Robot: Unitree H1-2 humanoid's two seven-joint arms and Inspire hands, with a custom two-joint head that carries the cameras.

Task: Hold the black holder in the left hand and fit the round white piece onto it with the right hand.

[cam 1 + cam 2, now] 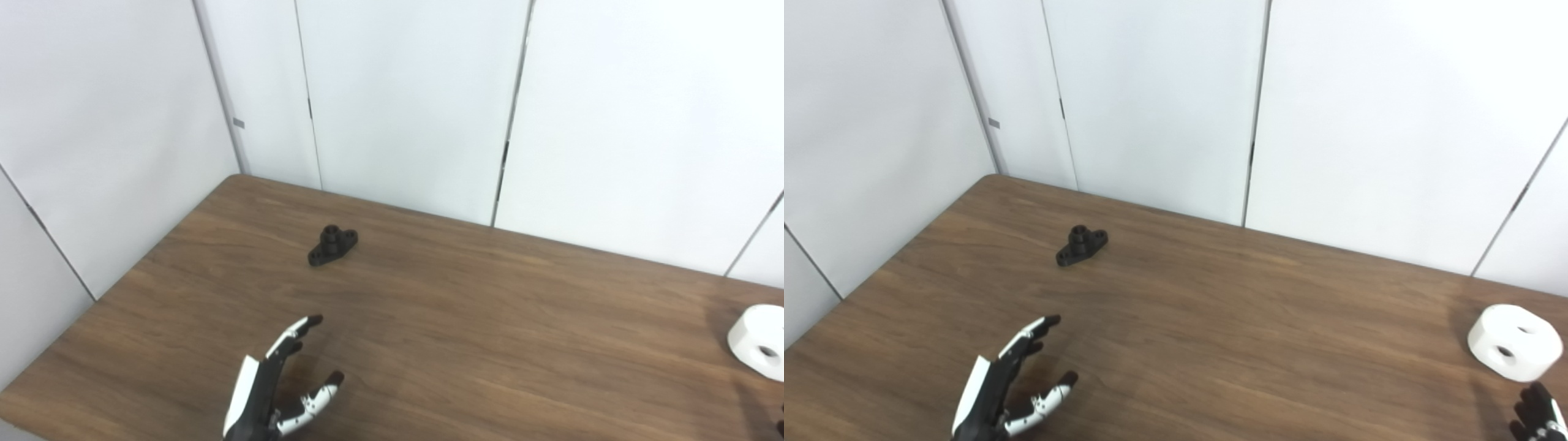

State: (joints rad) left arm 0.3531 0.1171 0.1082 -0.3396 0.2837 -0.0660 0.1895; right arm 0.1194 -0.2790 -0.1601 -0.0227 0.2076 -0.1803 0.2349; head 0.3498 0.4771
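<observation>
The black holder (332,244) lies flat on the wooden table (465,318) toward the back left, its short post pointing up. My left hand (275,386) hovers near the front edge, well short of the holder, open with fingers spread and nothing in it. The round white piece (1515,341), a thick disc with holes, rests at the far right of the table. Only the dark fingertips of my right hand (1537,413) show at the bottom right corner, just in front of the white piece and not touching it. Its state is unclear.
White wall panels (398,92) stand close behind the table's back edge and along its left side. The table's left edge runs diagonally past my left hand.
</observation>
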